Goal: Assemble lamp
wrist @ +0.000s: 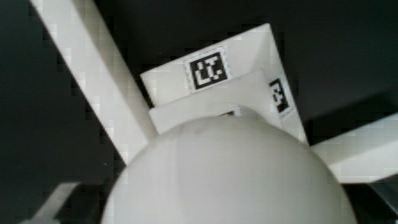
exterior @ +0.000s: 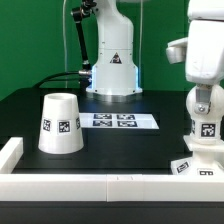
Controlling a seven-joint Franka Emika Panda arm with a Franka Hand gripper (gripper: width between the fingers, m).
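Observation:
My gripper (exterior: pixel 204 98) is at the exterior view's right, shut on the white ball-shaped bulb (exterior: pixel 205 122), which carries a square tag. It holds the bulb upright on the square base (exterior: pixel 193 165), which lies by the front rail. In the wrist view the bulb (wrist: pixel 222 170) fills the foreground between my fingertips. The base (wrist: pixel 228 72) with two tags shows beyond it. The truncated-cone shade (exterior: pixel 60 124) stands on the black table at the exterior view's left, wide end down, far from the gripper.
The marker board (exterior: pixel 118 121) lies flat mid-table in front of the arm's pedestal (exterior: pixel 112 70). A white rail (exterior: pixel 90 185) runs along the table's front and left edges; it also shows in the wrist view (wrist: pixel 98 85) next to the base.

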